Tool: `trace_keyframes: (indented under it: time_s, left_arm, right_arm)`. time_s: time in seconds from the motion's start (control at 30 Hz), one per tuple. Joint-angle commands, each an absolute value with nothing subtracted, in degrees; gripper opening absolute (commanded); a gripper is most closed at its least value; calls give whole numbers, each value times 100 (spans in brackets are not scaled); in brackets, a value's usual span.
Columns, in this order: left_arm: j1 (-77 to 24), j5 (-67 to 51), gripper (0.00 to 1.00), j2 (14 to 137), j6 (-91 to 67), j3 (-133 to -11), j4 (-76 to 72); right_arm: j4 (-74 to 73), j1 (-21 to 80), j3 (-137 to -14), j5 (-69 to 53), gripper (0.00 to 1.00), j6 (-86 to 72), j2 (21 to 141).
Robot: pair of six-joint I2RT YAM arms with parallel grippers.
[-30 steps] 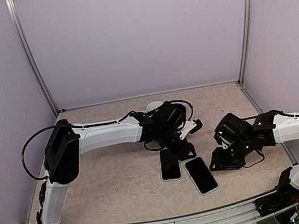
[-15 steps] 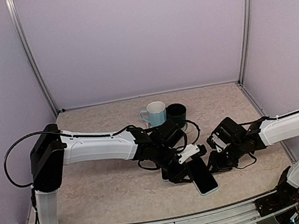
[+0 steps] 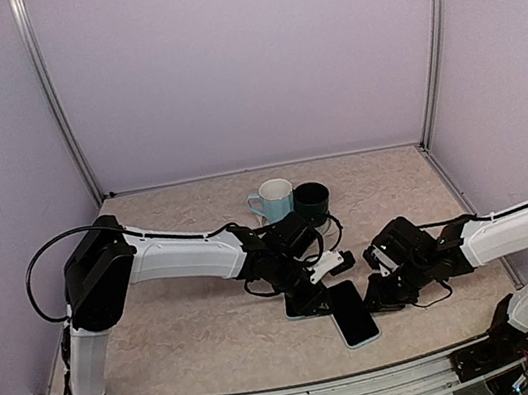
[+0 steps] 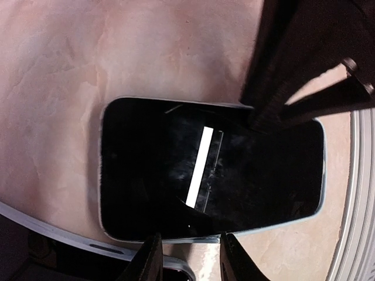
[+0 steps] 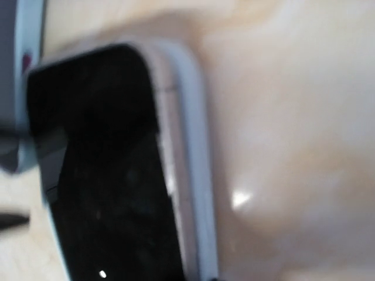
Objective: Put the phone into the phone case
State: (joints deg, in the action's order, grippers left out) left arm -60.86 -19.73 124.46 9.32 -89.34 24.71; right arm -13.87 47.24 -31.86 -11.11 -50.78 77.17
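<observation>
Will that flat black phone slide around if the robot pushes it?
Probably: the phone lies flat on the smooth table, so a sideways push likely slides it rather than tipping it. Its glossy screen shows reflections, so it may be slippery. Lying so flat, it seems hard to pinch from above.

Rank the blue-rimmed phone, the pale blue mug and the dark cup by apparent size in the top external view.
Largest: blue-rimmed phone. It lies nearest the camera, which may flatter it.
Then, unranked: pale blue mug and dark cup. They stand side by side and look too alike to order.
</observation>
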Motion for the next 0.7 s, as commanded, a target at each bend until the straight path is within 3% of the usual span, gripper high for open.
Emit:
trace_keyframes:
  time_s: [0.0,0.07,0.23,0.33,0.47,0.57,0.67]
  left_arm:
    - [-5965,-2045,36,12496,1084,-8946,2385]
    - [-5968,-2089,36,12538,1138,-8950,2424]
    - [-5974,-2286,36,12387,1085,-8890,2439]
    - [-5955,-2266,37,12185,1146,-9043,2631]
    - [-5748,-2229,36,12126,912,-9141,2707]
    - [-5598,-2298,33,12160,615,-8848,2336]
    - [-5637,-2321,33,12209,570,-8915,2323]
  right_arm:
    - [-1780,5252,-3091,-1380,17,-5675,7504]
    - [-1820,5372,-3067,-1380,19,-5832,7424]
    - [-2350,5334,-3320,-956,45,-5727,7196]
    - [-2629,4846,-3646,-880,50,-5115,7182]
    - [-2120,4032,-3962,-1161,44,-4249,7703]
    - [-1825,3887,-4501,-1298,36,-3706,8406]
    - [-1846,3856,-4879,-1323,35,-3432,8939]
